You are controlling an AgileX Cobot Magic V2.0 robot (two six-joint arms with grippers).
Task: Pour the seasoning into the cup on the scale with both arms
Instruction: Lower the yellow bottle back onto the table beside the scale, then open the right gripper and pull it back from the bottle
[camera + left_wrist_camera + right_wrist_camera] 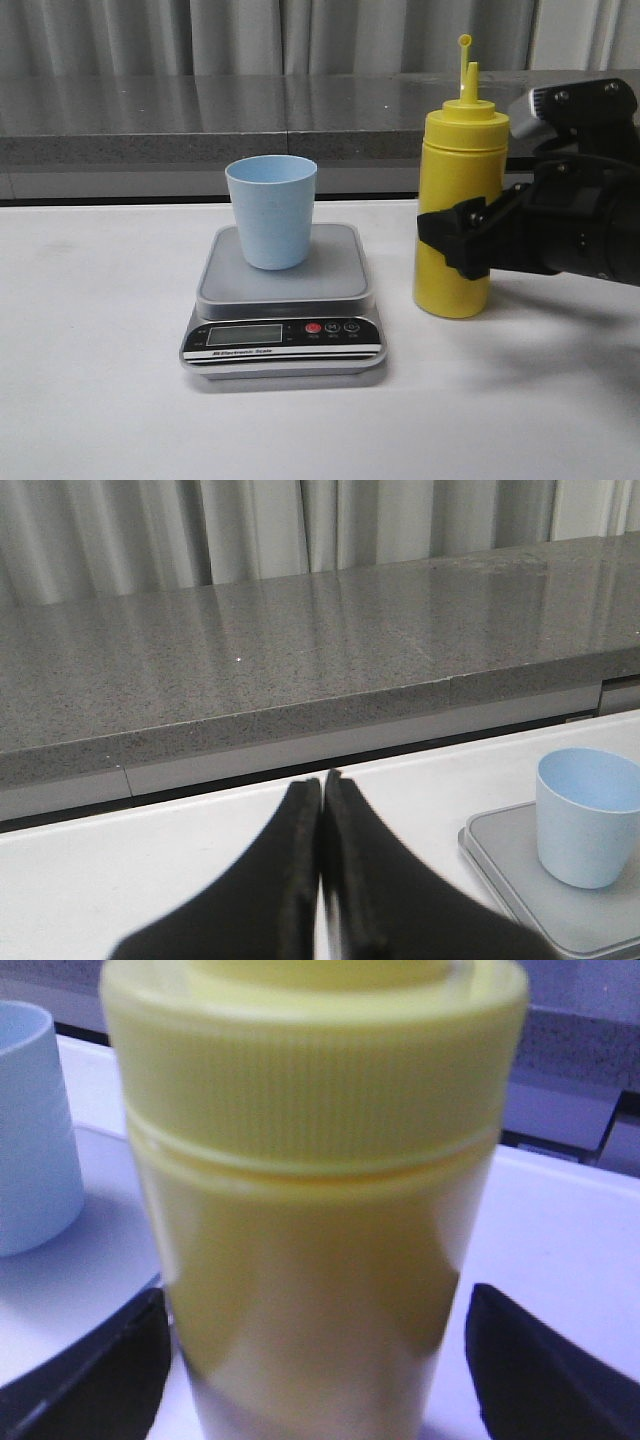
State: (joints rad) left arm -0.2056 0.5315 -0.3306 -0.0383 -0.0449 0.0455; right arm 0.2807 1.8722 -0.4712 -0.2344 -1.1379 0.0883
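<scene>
Presently: scale (pixel 283 300) rests on white table (pixel 90 380), front centre, display panel facing camera. Cup (pixel 271 211) stands upright on scale platform, toward platform's 10 o'clock. Seasoning bottle (pixel 459 205) stands upright on table at 3 o'clock from scale, apart from it, cap tethered above nozzle. Right tool (pixel 450 245) spread, fingers flanking bottle body; contact cannot be determined. Left tool (pixel 321 810) pressed together, holding nothing, well away from cup. Grey ledge (pixel 200 120) at 12 o'clock, behind table.
</scene>
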